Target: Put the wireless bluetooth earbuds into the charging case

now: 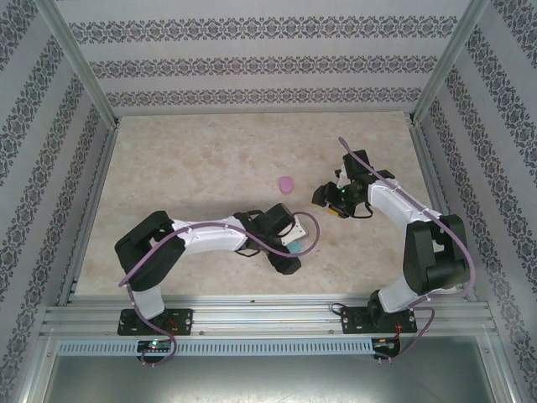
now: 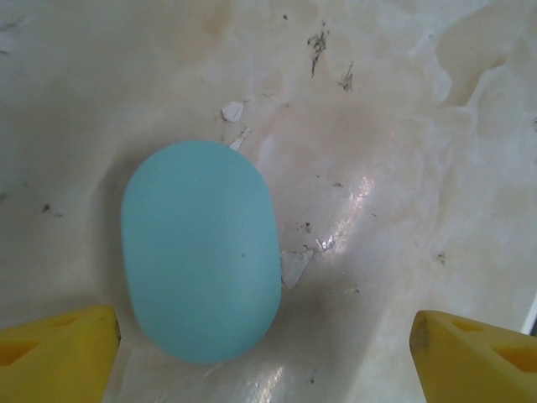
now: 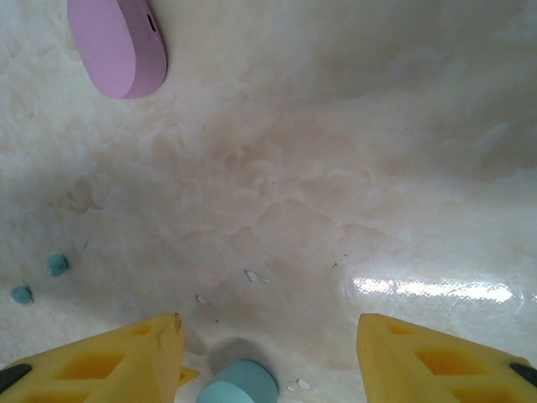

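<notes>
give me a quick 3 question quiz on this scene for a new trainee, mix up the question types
1. Multiple choice: what lies just ahead of the left claw in the left wrist view? A) a red cup B) the light-blue case C) a cable
2. True or false: the right claw is shut on the pink case.
3. Fill in: near the left edge of the right wrist view lie ___ small teal earbuds.
Key: 1 B. 2 false: the claw is open and the case lies apart from it. 3 two.
</notes>
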`<act>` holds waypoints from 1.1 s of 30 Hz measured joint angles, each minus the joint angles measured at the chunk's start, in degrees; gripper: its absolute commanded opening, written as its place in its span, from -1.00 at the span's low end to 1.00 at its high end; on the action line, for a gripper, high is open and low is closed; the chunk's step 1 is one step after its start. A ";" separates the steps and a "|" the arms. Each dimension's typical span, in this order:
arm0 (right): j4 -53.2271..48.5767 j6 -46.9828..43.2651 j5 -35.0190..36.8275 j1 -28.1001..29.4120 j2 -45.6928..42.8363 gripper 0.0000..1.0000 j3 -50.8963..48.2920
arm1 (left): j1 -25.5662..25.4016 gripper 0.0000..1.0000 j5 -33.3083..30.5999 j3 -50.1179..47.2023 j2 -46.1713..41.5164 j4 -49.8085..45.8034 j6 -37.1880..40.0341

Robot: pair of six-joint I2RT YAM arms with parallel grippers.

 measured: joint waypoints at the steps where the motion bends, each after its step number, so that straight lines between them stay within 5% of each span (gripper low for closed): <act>1: -0.02 0.04 0.00 0.00 0.00 0.13 0.00 | 0.00 0.79 0.00 0.44 0.79 0.00 0.20; 9: -0.11 0.22 -0.04 -0.92 -1.64 0.13 0.00 | 0.07 0.53 -0.76 3.26 4.11 0.57 2.03; 20: 0.17 1.57 -3.45 -2.45 -3.30 0.11 -0.11 | 0.63 -0.31 -1.05 3.08 4.28 1.86 5.25; 33: 2.45 4.70 -12.92 -2.60 -8.83 0.11 -4.59 | 8.92 -0.37 6.54 -3.41 -6.05 4.76 6.38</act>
